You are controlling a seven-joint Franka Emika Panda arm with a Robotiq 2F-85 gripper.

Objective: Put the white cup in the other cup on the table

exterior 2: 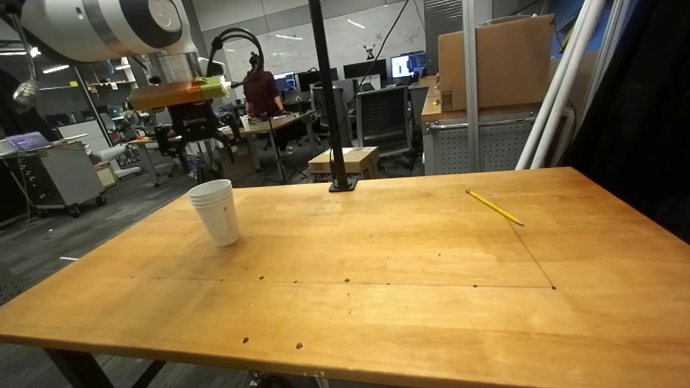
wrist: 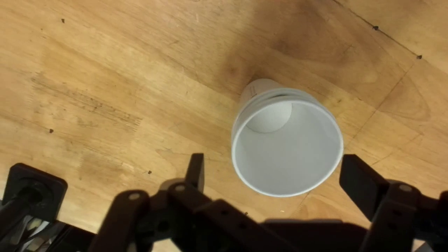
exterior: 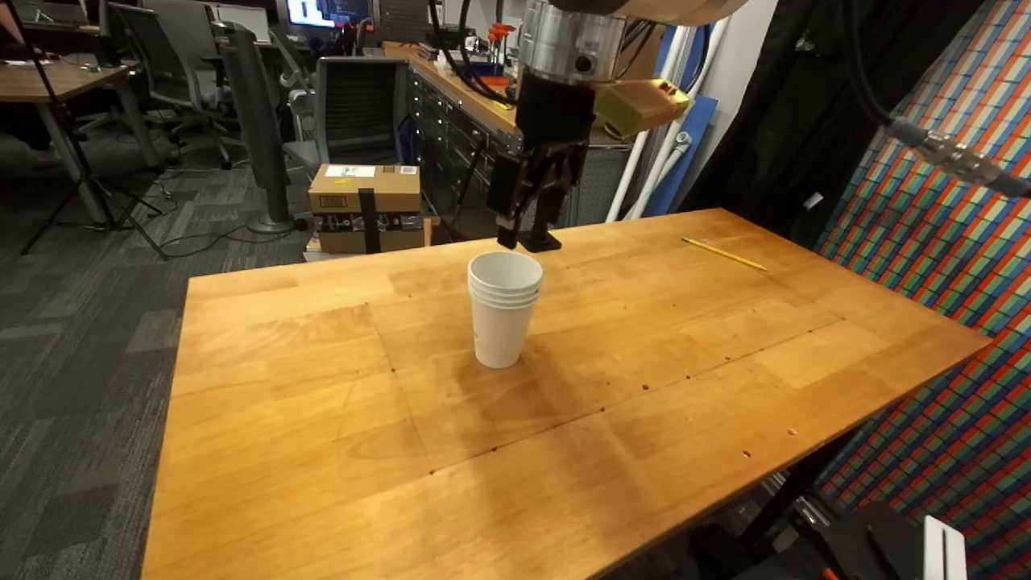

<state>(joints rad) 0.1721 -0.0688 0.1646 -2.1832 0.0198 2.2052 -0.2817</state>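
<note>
The white cup [exterior: 506, 272] sits nested inside the other cup [exterior: 498, 338], forming one upright stack on the wooden table [exterior: 322, 419]. The stack also shows in an exterior view, with the white cup [exterior 2: 211, 188] above the other cup [exterior 2: 221, 223]. Stacked rim lines show near the top; most of the inner cup is hidden. In the wrist view I look into the upper white cup [wrist: 288, 154], with the other cup [wrist: 257, 87] below it. My gripper [wrist: 273, 171] is open and empty, above the stack. It hangs over the rim in both exterior views [exterior: 529, 229] [exterior 2: 208, 160].
A yellow pencil [exterior: 723, 253] lies on the table away from the cups. A black pole [exterior 2: 326, 97] stands on a base [exterior 2: 343, 185] at the table's edge, behind the gripper. Its base shows in the wrist view [wrist: 35, 192]. Cardboard boxes [exterior: 366, 209] stand beyond the table.
</note>
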